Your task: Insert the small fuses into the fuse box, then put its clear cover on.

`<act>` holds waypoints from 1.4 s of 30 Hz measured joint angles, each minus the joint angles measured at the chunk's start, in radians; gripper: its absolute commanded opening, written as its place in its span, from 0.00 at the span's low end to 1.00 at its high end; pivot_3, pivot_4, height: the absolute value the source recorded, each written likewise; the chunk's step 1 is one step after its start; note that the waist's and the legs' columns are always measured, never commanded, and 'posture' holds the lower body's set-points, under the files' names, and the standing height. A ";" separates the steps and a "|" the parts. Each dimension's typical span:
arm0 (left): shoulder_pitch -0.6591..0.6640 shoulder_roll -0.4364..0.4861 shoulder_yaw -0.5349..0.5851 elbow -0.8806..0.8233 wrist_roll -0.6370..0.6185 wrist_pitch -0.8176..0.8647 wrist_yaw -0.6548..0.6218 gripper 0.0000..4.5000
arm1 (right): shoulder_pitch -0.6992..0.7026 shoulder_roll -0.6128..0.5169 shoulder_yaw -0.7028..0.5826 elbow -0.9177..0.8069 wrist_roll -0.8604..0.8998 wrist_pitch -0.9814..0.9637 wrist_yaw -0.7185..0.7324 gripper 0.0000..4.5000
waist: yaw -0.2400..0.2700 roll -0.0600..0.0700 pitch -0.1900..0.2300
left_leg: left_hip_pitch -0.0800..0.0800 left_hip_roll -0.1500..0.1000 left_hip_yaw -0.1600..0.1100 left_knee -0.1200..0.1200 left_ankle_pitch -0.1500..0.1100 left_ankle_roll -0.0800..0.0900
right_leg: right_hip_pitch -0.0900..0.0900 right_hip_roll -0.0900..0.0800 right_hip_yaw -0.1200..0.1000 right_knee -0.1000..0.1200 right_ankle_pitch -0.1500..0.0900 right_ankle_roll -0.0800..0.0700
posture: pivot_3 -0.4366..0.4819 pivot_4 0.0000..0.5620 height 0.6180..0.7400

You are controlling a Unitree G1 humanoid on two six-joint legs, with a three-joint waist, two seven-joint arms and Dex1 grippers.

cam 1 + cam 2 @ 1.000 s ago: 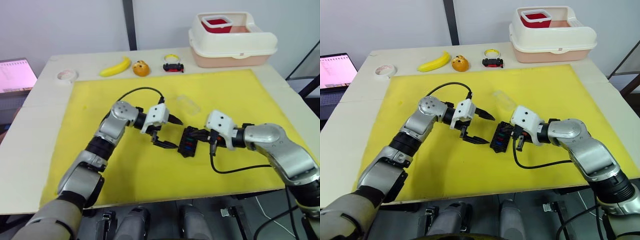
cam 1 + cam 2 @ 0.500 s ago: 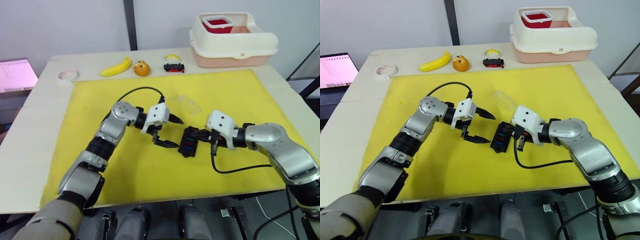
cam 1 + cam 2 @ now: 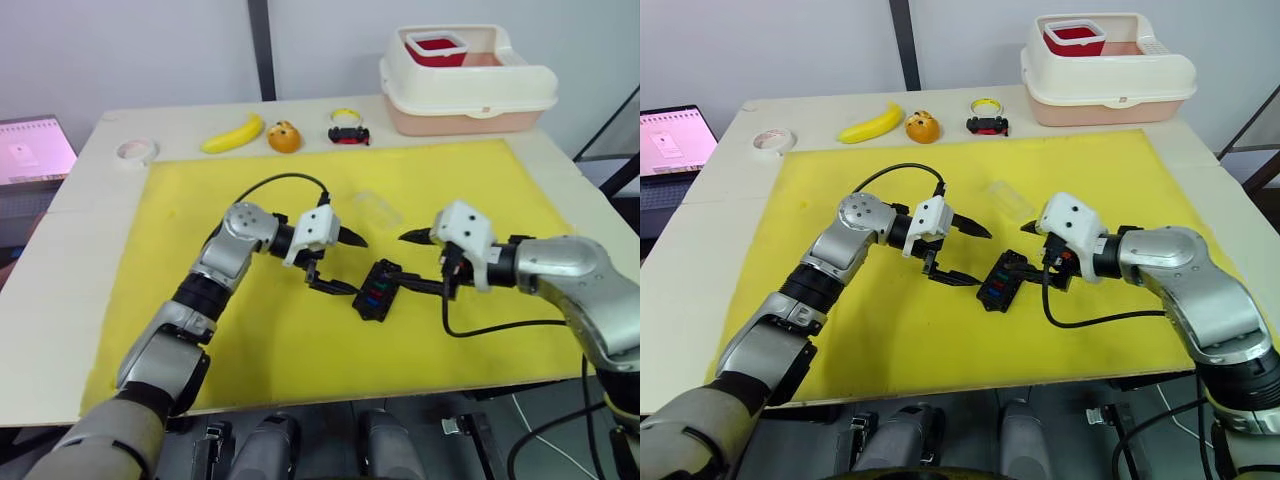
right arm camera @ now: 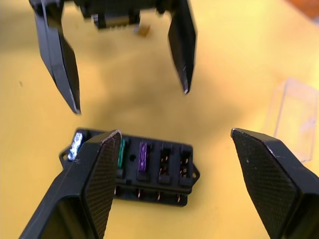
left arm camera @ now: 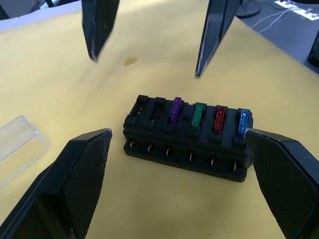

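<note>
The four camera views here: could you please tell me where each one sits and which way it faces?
Left eye view: on the head, looking forward and down at the yellow mat; both arms show.
Right eye view: beside it, same scene.
Left wrist view: on the left wrist, facing the fuse box; own open fingers frame it.
Right wrist view: on the right wrist, facing the fuse box from the opposite side; own open fingers show.
Shared: both wrist views show the clear cover.

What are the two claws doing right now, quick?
Left claw: open, holding nothing, beside the fuse box.
Right claw: open, holding nothing, on the fuse box's other side.
</note>
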 measured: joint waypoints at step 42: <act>0.000 -0.006 0.001 -0.011 0.000 0.000 -0.004 1.00 | 0.216 0.232 0.028 -0.012 -0.047 -0.078 -0.238 0.01 | -0.002 0.000 -0.001 | 0.002 0.000 -0.001 0.001 0.000 0.000 | 0.002 0.000 0.000 0.001 0.000 0.000 | 0.48 0.27 1.00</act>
